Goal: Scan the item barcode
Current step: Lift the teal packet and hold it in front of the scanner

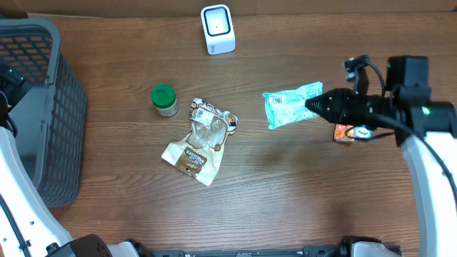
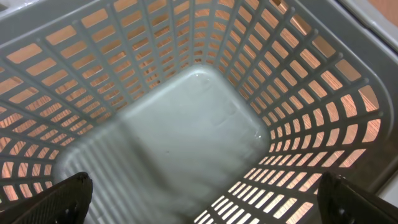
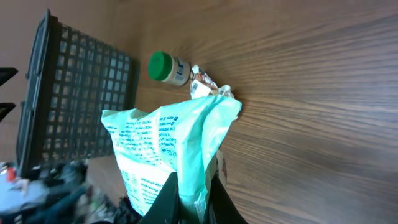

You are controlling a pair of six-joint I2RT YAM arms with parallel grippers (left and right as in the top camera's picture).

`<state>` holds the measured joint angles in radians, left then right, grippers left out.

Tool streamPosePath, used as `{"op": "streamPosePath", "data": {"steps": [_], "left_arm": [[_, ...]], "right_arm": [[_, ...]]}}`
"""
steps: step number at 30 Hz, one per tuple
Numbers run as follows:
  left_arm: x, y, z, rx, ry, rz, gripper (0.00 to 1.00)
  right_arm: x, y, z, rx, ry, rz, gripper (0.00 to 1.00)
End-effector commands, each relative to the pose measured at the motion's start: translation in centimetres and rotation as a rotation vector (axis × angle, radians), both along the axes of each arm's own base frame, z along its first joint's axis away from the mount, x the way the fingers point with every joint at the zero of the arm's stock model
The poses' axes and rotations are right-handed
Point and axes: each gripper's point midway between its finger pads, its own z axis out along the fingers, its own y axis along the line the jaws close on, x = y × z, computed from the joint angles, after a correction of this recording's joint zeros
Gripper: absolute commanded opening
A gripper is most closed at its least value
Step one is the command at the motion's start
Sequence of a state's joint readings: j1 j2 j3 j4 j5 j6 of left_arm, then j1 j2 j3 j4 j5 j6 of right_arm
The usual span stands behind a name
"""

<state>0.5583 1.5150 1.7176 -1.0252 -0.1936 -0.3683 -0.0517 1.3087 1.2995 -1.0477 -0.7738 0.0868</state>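
Right arm point(image 1: 430, 168) here: smooth white link, blocky black wrist point(image 1: 408, 73), a tiny green light point(image 1: 426, 111) near it, black cable point(image 1: 357, 66) looping beside that wrist. Right pincer point(image 1: 308, 105) black, tapering. Left arm point(image 1: 18, 196) white too; left pincer point(image 2: 202, 190) fingertips point(image 2: 65, 196) matte black.

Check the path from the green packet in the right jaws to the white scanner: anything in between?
Nothing visible. Bare table lies between the green packet and the white scanner. The green-capped bottle and the snack pouch sit off to the left of that line.
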Motion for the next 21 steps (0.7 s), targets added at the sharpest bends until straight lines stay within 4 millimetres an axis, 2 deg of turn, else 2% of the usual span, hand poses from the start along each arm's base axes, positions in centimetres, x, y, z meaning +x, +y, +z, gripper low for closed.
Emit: {"op": "streamPosePath", "data": {"steps": [1, 5, 10, 15, 18, 21], "left_arm": [[0.1, 0.2, 0.6, -0.004, -0.025, 0.017, 1.0], [0.1, 0.2, 0.6, -0.004, -0.025, 0.017, 1.0], [0.1, 0.2, 0.6, -0.004, -0.025, 0.017, 1.0], [0.1, 0.2, 0.6, -0.004, -0.025, 0.017, 1.0], [0.1, 0.2, 0.6, -0.004, -0.025, 0.017, 1.0], [0.1, 0.2, 0.6, -0.004, -0.025, 0.017, 1.0]], "right_arm": [[-0.7, 0.1, 2.2, -0.038, -0.052, -0.047, 0.04], [-1.4, 1.0, 2.5, -0.054, -0.057, -0.047, 0.04], [-1.5, 2.4, 1.3, -0.149, -0.02, -0.078, 0.04], [-0.6, 5.0, 1.1, -0.3, -0.009, -0.092, 0.04], [1.4, 7.3, 1.7, -0.475, -0.026, -0.063, 0.04], [4.2, 8.6, 2.5, -0.631, -0.069, -0.074, 0.04]]}}
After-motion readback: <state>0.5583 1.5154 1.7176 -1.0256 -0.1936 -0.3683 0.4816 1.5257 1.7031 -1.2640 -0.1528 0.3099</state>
